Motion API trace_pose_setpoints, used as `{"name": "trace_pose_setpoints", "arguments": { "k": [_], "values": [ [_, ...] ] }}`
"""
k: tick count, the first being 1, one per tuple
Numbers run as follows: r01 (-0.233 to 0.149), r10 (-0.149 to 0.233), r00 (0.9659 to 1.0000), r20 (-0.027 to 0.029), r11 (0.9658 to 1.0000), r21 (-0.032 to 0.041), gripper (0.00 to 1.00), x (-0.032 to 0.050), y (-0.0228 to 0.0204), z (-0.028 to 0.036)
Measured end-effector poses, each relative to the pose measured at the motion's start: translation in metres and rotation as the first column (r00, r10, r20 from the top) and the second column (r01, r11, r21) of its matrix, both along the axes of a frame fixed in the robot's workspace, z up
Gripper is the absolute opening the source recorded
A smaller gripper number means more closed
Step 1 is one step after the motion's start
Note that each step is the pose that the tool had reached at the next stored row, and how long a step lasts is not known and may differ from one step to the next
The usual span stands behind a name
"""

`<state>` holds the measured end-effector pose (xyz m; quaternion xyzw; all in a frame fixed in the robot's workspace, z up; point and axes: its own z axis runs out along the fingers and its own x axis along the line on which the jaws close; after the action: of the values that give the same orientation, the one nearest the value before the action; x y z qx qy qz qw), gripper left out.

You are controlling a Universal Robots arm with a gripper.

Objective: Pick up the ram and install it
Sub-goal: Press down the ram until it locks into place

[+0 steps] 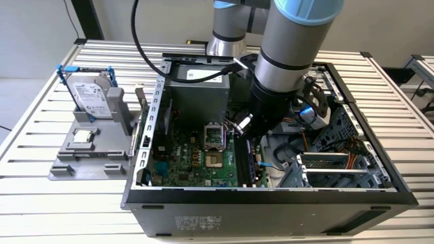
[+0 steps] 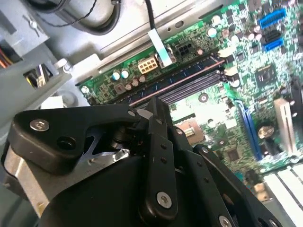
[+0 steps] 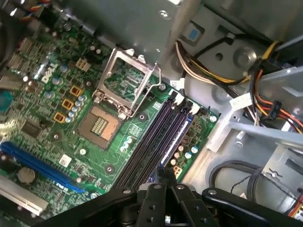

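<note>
- Gripper [image 3: 165, 174]: one arm, so no choice of side. It is down inside the computer case [image 1: 271, 195] and hangs right over the memory slots [image 3: 156, 142], w/ tips just above one end of the slot bank.
- Jaws: drawn narrow, pads nearly together in both wrist views. Nothing is visibly clamped between them. Can't tell whether they touch the stick's top edge.
- Ram [image 3: 174, 139]: my read is that it's the dark stick w/ a bluish sheen standing on edge in one of the slots, directly below the tips and not off to a side.
- How deep it sits is hidden, so I can't say whether it's fully seated.
- Long axis: the ram runs along the slot line, from under the gripper away twd the white latches [image 3: 182, 101] by the processor socket [image 3: 125, 80]. The narrow gap between the pads lines up w/ that axis, approx.
- In the exterior view the gripper [image 1: 243, 129] is at the far end of the slot strip, and the ram [image 1: 247, 155] runs from there twd the case's front edge.
- Counts: 1 ram and 1 gripper.
- Slots: 4 as best I can count, side by side.
- Socket: 1, frame flipped open, no chip in it.
- Grey holder [image 1: 68, 170] outside the case, on the exterior view's left, well apart from the gripper: it carries 1 hard drive [image 1: 89, 99] and 1 small square chip [image 1: 83, 135].
</note>
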<state>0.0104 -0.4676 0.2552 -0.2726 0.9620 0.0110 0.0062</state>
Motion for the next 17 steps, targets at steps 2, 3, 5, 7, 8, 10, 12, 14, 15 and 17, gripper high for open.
{"name": "trace_pose_setpoints", "arguments": {
  "k": [2, 3, 5, 7, 8, 10, 12, 14, 15, 17],
  "values": [
    [-0.037, 0.037, 0.9993, 0.0000, 0.9993, 0.0000, 0.00, 0.0000, 0.0000, 0.0000],
    [-0.056, 0.056, 0.9985, 0.0000, 0.9985, 0.0000, 0.00, 0.0000, 0.0000, 0.0000],
    [-0.091, 0.091, 0.9959, 0.0000, 0.9959, 0.0000, 0.00, 0.0000, 0.0000, 0.0000],
    [-0.127, 0.127, 0.9919, 0.0000, 0.9919, 0.0000, 0.00, 0.0000, 0.0000, 0.0000],
    [-0.145, 0.145, 0.9894, 0.0000, 0.9894, 0.0000, 0.00, 0.0000, 0.0000, 0.0000],
    [-0.181, 0.181, 0.9835, 0.0000, 0.9835, 0.0000, 0.00, 0.0000, 0.0000, 0.0000],
    [-0.217, 0.217, 0.9762, 0.0000, 0.9762, 0.0000, 0.00, 0.0000, 0.0000, 0.0000],
    [-0.252, 0.252, 0.9677, 0.0000, 0.9677, -0.0001, 0.00, 0.0000, 0.0000, 0.0000],
    [-0.269, 0.269, 0.9631, 0.0000, 0.9631, 0.0000, 0.00, 0.0000, 0.0000, 0.0000],
    [-0.304, 0.304, 0.9526, -0.0001, 0.9526, -0.0001, 0.00, 0.0000, 0.0000, 0.0000]
  ]
}}
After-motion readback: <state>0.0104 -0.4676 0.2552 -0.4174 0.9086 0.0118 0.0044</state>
